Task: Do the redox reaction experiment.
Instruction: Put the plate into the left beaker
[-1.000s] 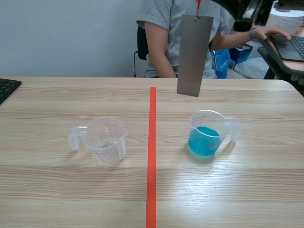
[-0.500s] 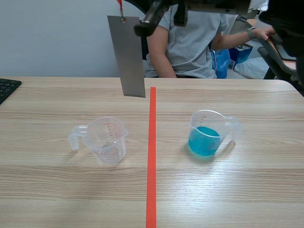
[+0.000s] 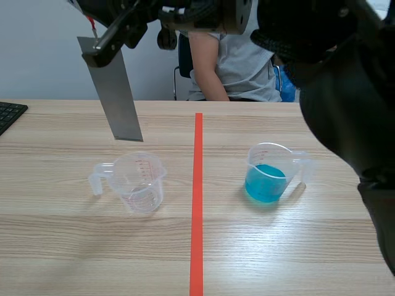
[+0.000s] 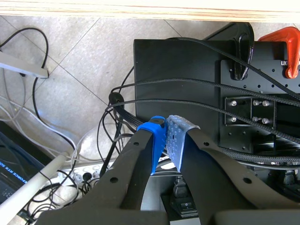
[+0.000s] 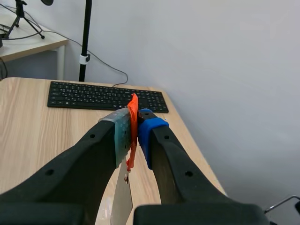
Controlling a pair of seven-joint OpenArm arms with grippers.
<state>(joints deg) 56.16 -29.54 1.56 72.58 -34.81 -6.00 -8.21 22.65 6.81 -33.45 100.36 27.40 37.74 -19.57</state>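
A grey metal strip (image 3: 114,92) hangs tilted from an orange-red strap (image 5: 133,126). My right gripper (image 3: 97,23) is shut on that strap, high over the table's left half. The strip's lower end hovers just above and behind the empty clear measuring cup (image 3: 139,182). A second clear cup (image 3: 270,174), holding blue liquid, stands right of the tape line. In the right wrist view the strip (image 5: 122,204) dangles below my right gripper (image 5: 133,117). My left gripper (image 4: 166,129) is shut on nothing, below table level, and does not show in the scene view.
An orange-red tape line (image 3: 197,197) splits the wooden table. A black keyboard (image 3: 9,114) lies at the left edge. A person (image 3: 228,68) sits across the table. My right arm spans the scene's top and right. Under the left gripper are cables and a black box (image 4: 187,79).
My right arm swung left with the strip, from above the blue cup's side, across the tape line, to over the empty cup. The strip now hangs tilted. Both cups stayed put.
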